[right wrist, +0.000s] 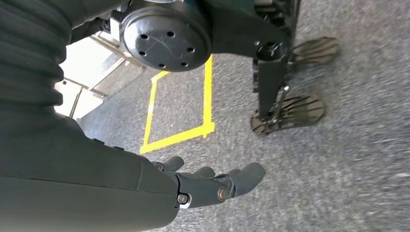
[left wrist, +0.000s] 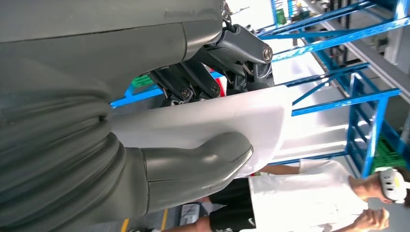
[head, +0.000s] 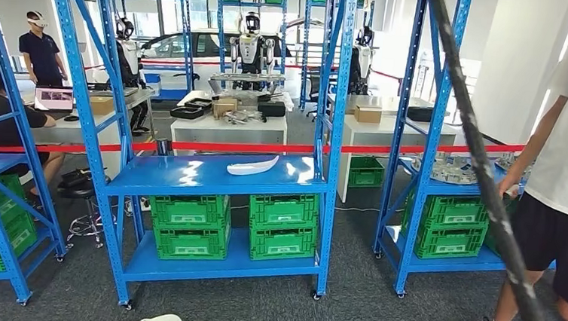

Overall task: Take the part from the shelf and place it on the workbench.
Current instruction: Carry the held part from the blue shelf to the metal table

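Part [left wrist: 232, 121] gripped in left hand [left wrist: 193, 125], thumb against dark fingers; right hand [right wrist: 212, 186] hangs empty, fingers loosely released; carrying step; next, likely turn from blue shelf [head: 212, 178] toward workbench.

The head view looks from high on the robot, forward and a little down, at a blue shelf rack [head: 219, 179] some way off; far behind it stand white tables [head: 230, 130] and other racks. A person [head: 558, 187] stands near on the right.

The left wrist view sits very close behind the left robot hand [left wrist: 193, 130], which holds a white part [left wrist: 217, 121]. It looks past the hand to blue shelf frames [left wrist: 338, 38] and a person in a white shirt [left wrist: 309, 193], both shared with the head view.

The right wrist view looks down, close behind the right robot hand [right wrist: 208, 181], at the grey carpet floor [right wrist: 348, 159] with yellow tape lines [right wrist: 183, 135].
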